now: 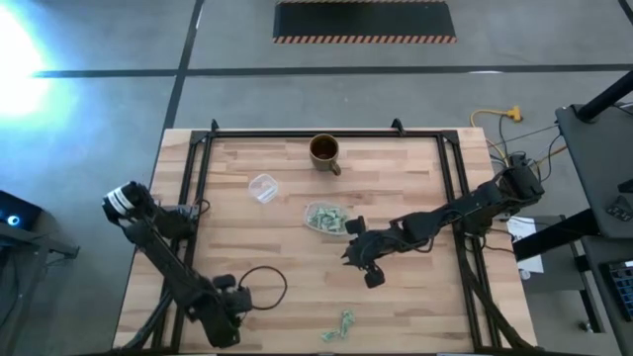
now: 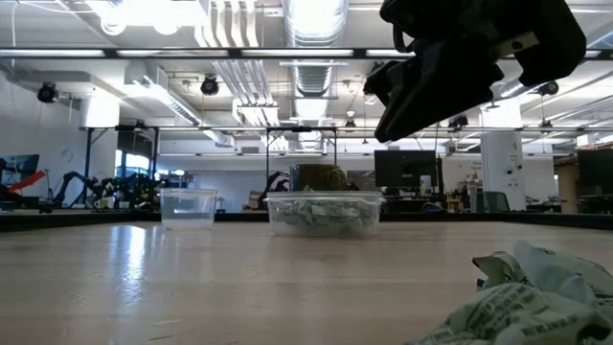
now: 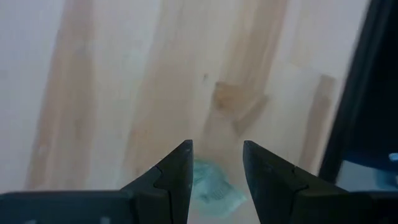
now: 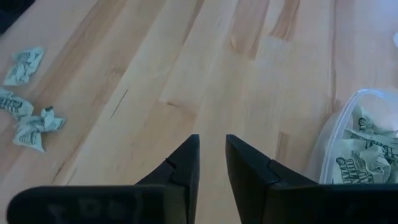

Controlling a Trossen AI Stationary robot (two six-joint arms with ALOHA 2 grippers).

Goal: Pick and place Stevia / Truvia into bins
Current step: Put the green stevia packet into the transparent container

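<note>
Several crumpled green-and-white sachets [image 1: 341, 324] lie on the wood near the table's near edge, and they show close up in the low view [image 2: 522, 297] and in the right wrist view [image 4: 28, 124]. The clear bin [image 1: 324, 218] at mid-table holds more sachets [image 4: 367, 149]. My right gripper [image 1: 354, 259] hangs in the air just right of the bin, empty, its fingers [image 4: 212, 140] a narrow gap apart. My left gripper [image 1: 226, 318] is low at the near-left corner, open, and one sachet [image 3: 208, 186] shows between its fingers. My left gripper [image 3: 216, 146] points down at the table with a finger on either side of one sachet [image 3: 211, 190], which lies back from the fingertips. Whether the fingers touch it, I cannot tell.
A brown mug [image 1: 324, 150] stands near the far edge, behind the bin. A small clear cup [image 1: 263, 188] sits left of the bin. A black cable loop [image 1: 265, 287] lies beside the left gripper. Bare wood lies between the bin and the loose sachets.
</note>
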